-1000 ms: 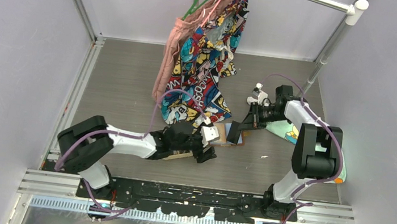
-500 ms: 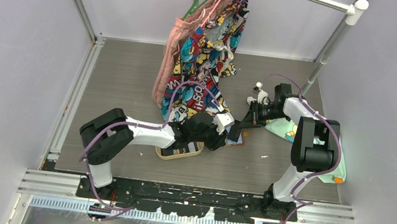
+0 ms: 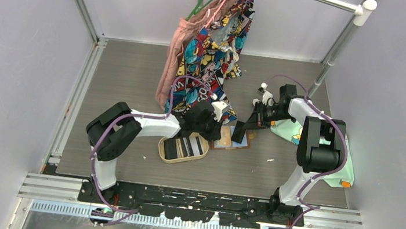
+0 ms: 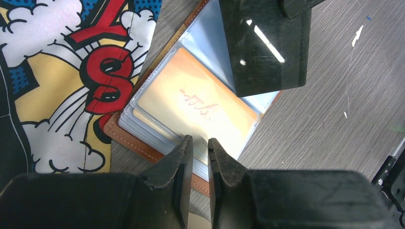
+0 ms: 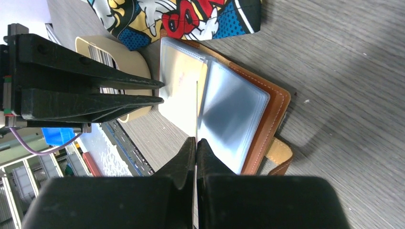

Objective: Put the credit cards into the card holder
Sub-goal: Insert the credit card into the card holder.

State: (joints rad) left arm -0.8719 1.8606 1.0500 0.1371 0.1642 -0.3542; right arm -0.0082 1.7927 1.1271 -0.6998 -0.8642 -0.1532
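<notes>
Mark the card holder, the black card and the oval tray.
card holder (image 5: 279, 107): right wrist view, brown leather cover edge.
black card (image 4: 265, 47): left wrist view, glossy face.
oval tray (image 3: 182, 160): top view, near rim.

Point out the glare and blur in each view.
Left wrist: a bright streak glints off the black card, and the left gripper looms dark and soft-edged. Right wrist: the clear sleeves of the card holder shine hazily. Top external: even light, nothing blown out.
</notes>
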